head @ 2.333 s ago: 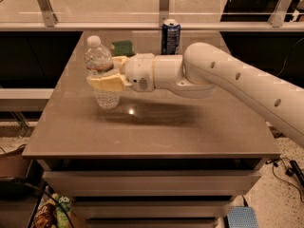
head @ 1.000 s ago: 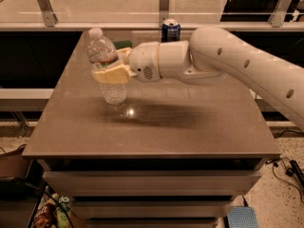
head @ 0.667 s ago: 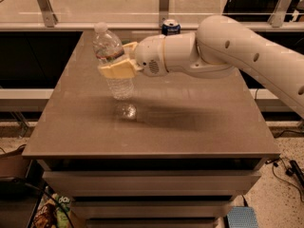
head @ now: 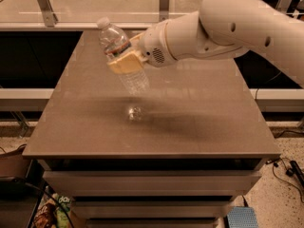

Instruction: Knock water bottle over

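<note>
Gripper, clamped tight around the water bottle, is hoisting it clear of the table and tipping it cap-first toward the back left (it stood upright moments ago), so the knock-over looks unfinished.

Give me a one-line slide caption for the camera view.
Gripper clamps the water bottle mid-body, tilted with cap toward upper left, base clear of the table.

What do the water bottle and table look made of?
The water bottle: thin clear plastic, ribbed, see-through, white cap. The table: brown matte top, likely laminate or stone-look; soft reflections only. The gripper, holding the bottle tilted above the table: tan, possibly rubber or foam.
</note>
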{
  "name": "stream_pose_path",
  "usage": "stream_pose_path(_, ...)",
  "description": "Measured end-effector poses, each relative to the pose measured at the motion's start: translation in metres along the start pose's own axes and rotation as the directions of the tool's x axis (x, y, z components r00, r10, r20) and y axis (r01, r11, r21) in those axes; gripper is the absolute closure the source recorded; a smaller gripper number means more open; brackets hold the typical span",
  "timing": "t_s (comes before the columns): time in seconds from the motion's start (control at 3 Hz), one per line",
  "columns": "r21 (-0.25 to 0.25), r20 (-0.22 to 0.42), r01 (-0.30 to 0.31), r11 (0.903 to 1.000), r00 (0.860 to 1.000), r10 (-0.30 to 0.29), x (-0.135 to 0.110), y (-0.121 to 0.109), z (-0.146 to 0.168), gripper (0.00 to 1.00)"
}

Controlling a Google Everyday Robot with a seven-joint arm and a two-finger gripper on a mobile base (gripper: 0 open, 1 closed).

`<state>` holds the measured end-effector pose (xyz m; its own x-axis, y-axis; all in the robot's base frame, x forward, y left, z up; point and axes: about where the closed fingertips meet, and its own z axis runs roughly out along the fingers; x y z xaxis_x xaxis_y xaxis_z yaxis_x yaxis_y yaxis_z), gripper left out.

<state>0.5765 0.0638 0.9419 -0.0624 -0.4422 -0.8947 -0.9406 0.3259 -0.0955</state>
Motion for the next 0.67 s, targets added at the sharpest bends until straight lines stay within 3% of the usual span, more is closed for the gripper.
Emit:
stream_pose_path(0.33, 0.048, -0.151, 0.022, 0.9986, 0.989, -0.015, 0.001, 0.003, -0.011, 1.00)
stream_pose_path(0.67, 0.083, -0.289, 0.023, 0.9963, 0.957, 0.002, 0.011, 0.004, -0.016, 1.00)
